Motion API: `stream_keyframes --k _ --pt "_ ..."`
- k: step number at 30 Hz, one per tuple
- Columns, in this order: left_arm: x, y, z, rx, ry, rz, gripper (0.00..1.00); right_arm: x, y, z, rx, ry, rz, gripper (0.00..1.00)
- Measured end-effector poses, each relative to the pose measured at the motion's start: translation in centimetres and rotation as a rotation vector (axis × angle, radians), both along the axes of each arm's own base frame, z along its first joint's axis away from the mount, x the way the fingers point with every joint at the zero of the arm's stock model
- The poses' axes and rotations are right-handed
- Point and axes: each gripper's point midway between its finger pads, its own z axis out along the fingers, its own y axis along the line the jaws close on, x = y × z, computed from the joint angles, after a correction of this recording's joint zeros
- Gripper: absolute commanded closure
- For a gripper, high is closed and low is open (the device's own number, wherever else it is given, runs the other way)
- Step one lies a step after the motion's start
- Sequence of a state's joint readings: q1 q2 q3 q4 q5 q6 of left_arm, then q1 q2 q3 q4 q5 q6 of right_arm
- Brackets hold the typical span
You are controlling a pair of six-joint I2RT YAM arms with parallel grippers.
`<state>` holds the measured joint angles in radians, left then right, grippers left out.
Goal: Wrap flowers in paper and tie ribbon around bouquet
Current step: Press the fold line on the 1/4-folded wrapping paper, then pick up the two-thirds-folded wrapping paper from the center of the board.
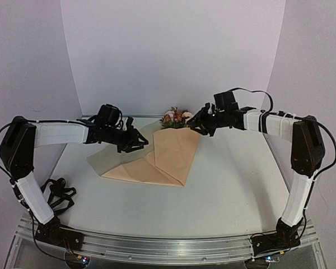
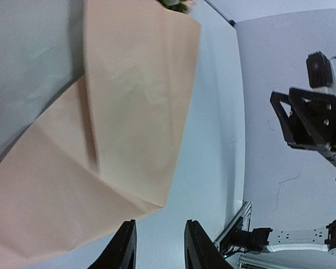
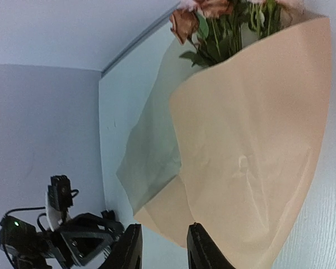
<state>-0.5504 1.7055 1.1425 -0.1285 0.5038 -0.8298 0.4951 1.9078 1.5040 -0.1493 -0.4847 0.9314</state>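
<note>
Folding paper [image 1: 173,152] over flowers [image 1: 176,116]: left tool [image 1: 142,144] and right tool [image 1: 197,129] both hovering part-open, holding nothing. Best pinching loose flap [image 1: 109,158] ahead of left tool, pulling snug.

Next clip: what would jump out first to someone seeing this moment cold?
The large tan paper lies folded over itself in the middle of the table, with the flowers poking out of its far end. The left gripper and right gripper hang at either side of that far end, both open and empty.
</note>
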Motion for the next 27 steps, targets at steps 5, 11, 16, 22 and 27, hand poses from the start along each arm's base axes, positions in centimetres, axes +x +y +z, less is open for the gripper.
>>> stream_keyframes --k 5,11,16,22,27 --pt "-3.8 7.7 -4.7 0.085 0.129 0.188 0.60 -4.5 2.3 -4.6 -0.123 0.048 0.098 0.70" --pt "-7.9 13.5 -7.6 0.147 0.206 0.371 0.58 -7.5 3.6 -7.0 -0.205 0.048 0.167 0.70" --pt "-8.3 15.7 -8.8 0.170 0.218 0.474 0.58 -8.7 4.6 -7.6 -0.242 0.029 0.205 0.70" --pt "-7.4 16.0 -10.4 0.146 0.230 0.525 0.59 -9.0 6.2 -8.7 -0.278 0.016 0.246 0.70" --pt "-7.1 16.5 -11.3 0.133 0.245 0.575 0.59 -8.4 7.8 -9.5 -0.295 0.009 0.268 0.70"
